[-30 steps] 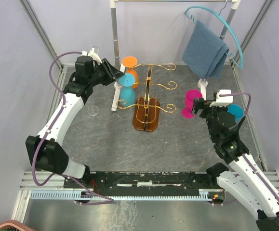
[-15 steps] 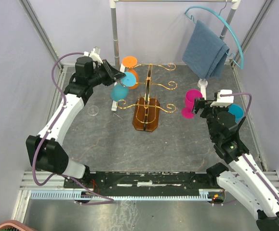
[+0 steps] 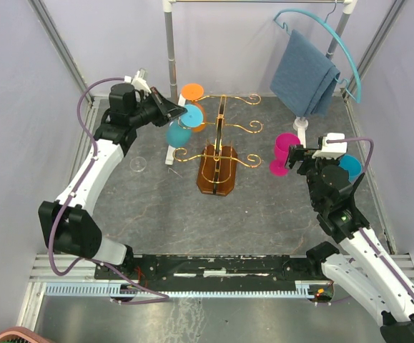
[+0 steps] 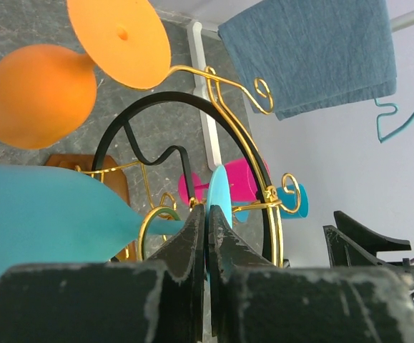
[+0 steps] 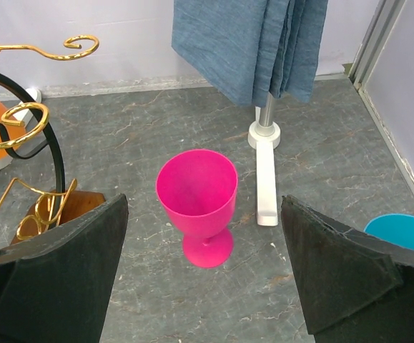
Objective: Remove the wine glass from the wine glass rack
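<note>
Left gripper, just closed, now clamps the foot of the blue wine glass, still hung on the rack directly ahead; lift-off can follow. Right gripper spread, empty.

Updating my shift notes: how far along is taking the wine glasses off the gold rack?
Partly done: a pink glass and a blue glass sit on the table, off the rack. In hand: the left claw is shut on the foot of the teal glass, which hangs on the rack. Left: pulling it free; the orange glass hangs there too.
</note>
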Controlling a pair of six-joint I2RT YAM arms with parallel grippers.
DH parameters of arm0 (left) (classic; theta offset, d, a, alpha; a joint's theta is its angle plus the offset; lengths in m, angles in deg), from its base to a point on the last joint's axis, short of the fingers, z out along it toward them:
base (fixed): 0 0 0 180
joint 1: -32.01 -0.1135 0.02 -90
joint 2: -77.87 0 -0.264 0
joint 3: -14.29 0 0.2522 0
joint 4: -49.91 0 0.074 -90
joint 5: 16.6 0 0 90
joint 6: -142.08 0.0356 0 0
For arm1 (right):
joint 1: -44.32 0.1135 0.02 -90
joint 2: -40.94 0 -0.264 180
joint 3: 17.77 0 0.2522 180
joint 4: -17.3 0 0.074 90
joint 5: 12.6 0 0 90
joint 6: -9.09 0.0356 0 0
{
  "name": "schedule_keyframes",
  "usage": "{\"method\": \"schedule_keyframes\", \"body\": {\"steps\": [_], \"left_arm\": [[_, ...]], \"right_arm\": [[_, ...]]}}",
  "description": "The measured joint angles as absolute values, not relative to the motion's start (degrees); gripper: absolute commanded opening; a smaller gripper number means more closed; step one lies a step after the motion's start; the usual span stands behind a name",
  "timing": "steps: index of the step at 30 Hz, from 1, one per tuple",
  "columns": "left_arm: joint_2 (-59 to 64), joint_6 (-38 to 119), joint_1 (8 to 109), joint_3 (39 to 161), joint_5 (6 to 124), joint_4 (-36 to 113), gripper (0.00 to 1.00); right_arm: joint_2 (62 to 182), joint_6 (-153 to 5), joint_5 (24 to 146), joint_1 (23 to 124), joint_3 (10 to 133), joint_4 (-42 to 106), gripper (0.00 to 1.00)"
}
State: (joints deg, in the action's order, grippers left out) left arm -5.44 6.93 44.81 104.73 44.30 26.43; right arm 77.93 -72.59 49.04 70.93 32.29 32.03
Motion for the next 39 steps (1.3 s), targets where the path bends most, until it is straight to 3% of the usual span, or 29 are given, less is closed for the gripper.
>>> {"method": "schedule_keyframes", "body": {"steps": [13, 29, 39], "left_arm": [[-0.02, 8.03, 39.30, 101.69, 42.70, 22.00, 0.03], [-0.47, -2.03, 39.89, 94.85, 33.89, 39.74, 0.03], [-8.56, -5.11, 39.80, 96.51, 37.74, 47.79, 0.03]], "right_arm": [[78.94, -72.17, 49.04, 70.93, 32.29, 32.03, 0.95], [80.14, -72.13, 48.88, 70.93, 32.29, 32.01, 0.95], [81.14, -72.13, 48.90, 70.93, 32.74, 32.08, 0.95]]}}
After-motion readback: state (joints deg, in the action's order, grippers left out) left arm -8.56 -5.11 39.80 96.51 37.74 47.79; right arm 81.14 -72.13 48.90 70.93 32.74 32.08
